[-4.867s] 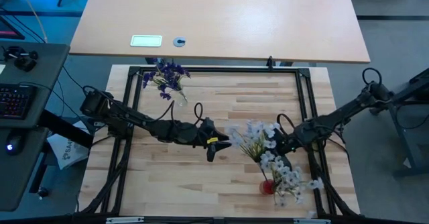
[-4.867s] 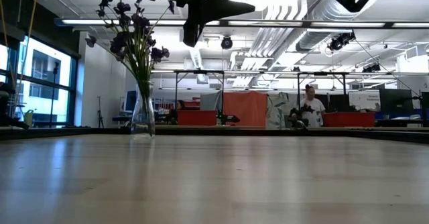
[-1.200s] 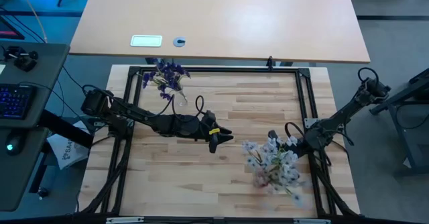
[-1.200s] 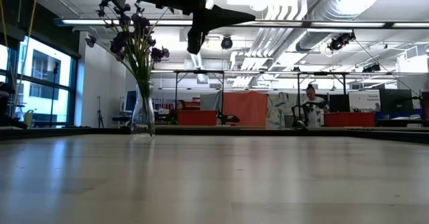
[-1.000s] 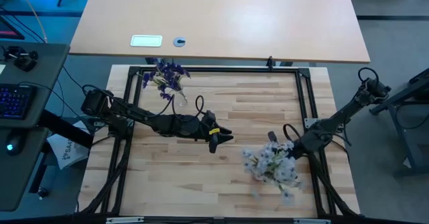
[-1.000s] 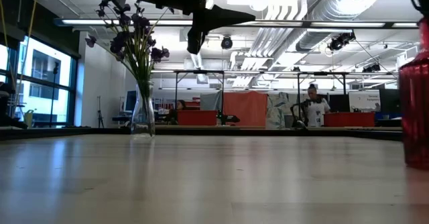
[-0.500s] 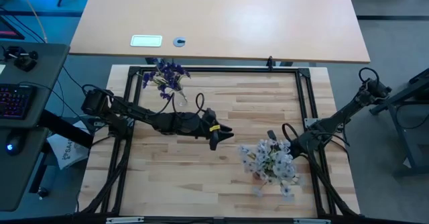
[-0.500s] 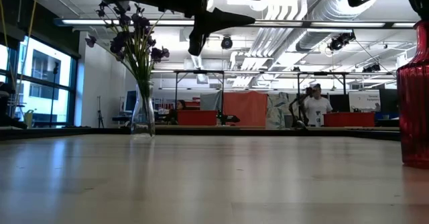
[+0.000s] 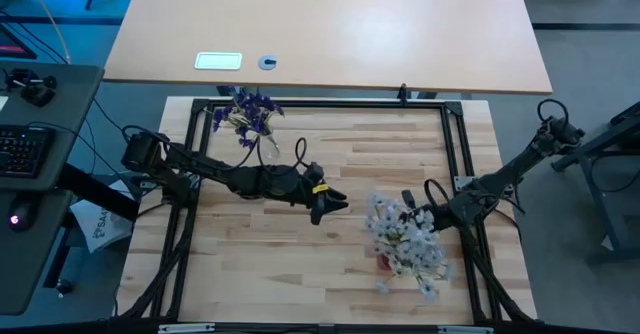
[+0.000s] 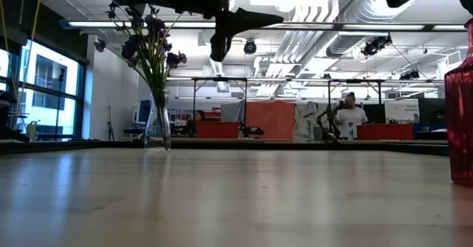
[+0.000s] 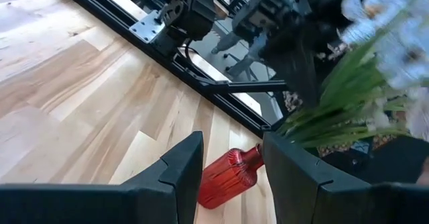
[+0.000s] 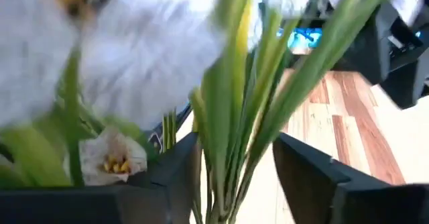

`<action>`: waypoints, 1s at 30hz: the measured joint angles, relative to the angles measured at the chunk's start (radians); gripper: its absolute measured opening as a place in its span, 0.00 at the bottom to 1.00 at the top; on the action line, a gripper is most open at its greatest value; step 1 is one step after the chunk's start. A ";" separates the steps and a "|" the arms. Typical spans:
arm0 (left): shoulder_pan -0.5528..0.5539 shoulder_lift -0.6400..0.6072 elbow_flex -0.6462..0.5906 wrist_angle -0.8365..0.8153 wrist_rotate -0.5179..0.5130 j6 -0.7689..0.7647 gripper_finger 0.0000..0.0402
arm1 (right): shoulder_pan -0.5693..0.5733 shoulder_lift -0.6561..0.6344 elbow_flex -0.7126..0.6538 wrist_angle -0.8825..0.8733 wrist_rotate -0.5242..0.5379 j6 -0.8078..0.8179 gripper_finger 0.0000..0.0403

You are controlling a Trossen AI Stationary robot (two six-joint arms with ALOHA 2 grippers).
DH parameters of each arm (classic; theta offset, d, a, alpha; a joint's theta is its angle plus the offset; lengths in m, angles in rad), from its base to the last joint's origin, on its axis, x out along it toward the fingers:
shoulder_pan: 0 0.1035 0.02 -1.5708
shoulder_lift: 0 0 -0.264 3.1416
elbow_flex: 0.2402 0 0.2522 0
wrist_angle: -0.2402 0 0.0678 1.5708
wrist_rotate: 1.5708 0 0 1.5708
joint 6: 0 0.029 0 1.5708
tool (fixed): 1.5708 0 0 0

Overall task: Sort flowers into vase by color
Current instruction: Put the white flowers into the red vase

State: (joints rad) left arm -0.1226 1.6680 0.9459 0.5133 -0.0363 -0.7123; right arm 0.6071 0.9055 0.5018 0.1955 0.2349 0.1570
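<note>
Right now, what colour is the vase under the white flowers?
Red; the vase shows best in the left wrist view.

Left arm stretched low from the table's left edge toward the middle; left gripper (image 9: 322, 207) raised above the surface, fingers (image 11: 175, 170) parted, holding nothing. Right arm reaches in from the right side (elbow bent back outward); right gripper (image 9: 412, 217) fingers (image 12: 310, 170) spread apart.

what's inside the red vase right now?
The red vase holds green stems of the white flowers. From above, blooms cover its mouth; the stems' lower ends aren't visible. The right gripper straddles the stems.
</note>
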 joint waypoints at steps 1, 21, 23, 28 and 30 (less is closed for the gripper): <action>0.000 0.000 0.000 0.000 0.001 0.008 0.36 | 0.000 -0.012 0.000 -0.005 0.000 0.000 0.49; 0.000 0.000 0.000 -0.001 0.000 0.017 0.36 | 0.003 -0.172 0.000 -0.049 -0.007 -0.091 0.54; 0.000 0.000 0.000 -0.001 0.000 0.017 0.36 | 0.004 -0.165 0.000 -0.048 -0.003 -0.130 0.42; 0.001 0.000 0.000 -0.002 0.000 0.017 0.36 | -0.016 -0.159 0.000 -0.056 -0.007 -0.108 0.04; 0.000 -0.001 0.000 -0.019 -0.001 0.017 0.36 | -0.024 -0.159 0.000 -0.065 -0.013 -0.091 0.05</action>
State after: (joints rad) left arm -0.1223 1.6669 0.9459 0.4940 -0.0368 -0.6952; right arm 0.5834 0.7467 0.5022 0.1306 0.2219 0.0660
